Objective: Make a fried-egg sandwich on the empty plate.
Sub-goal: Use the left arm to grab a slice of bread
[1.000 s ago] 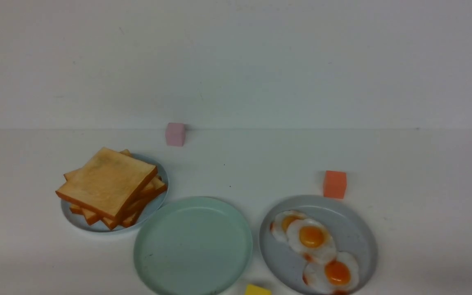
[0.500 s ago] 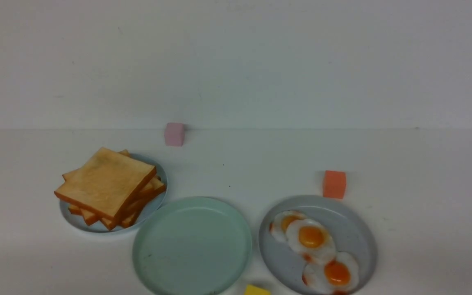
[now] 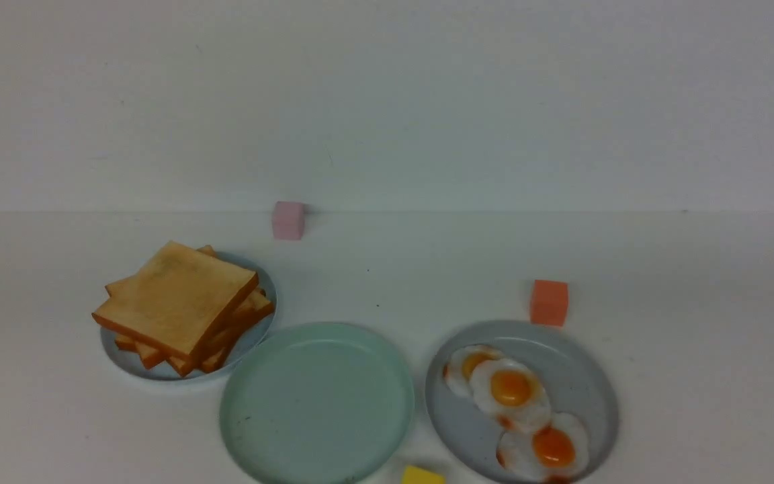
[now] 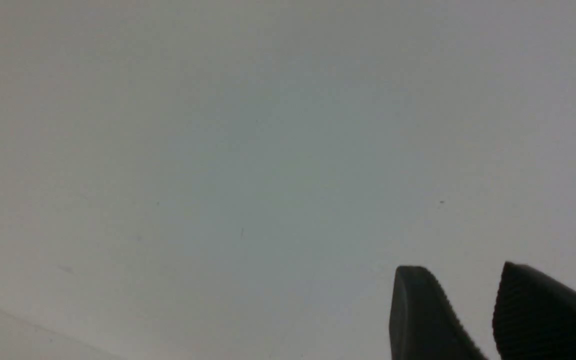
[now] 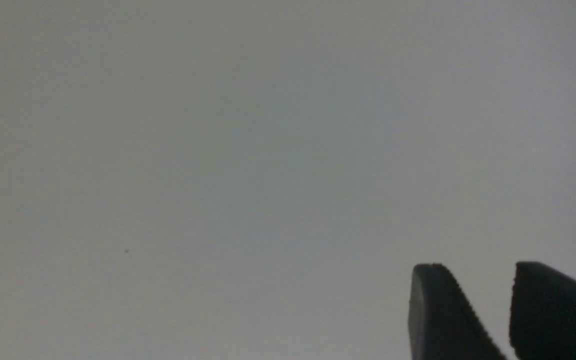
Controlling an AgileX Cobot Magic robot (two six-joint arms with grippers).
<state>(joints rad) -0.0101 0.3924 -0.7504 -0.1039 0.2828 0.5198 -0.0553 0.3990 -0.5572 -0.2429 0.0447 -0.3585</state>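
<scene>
Black left gripper (image 4: 457, 265), jaws parted, observed at the lower right of the frame; pale wall (image 4: 268, 150) behind, marked by small dark specks, a faint line crossing the lower left.

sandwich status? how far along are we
Done: nothing visible; the mint-green plate is bare.
In hand: nothing; left gripper and right gripper stand open and empty.
Left: everything. Two slices from the toast stack and one egg from the fried eggs must be layered there.
</scene>
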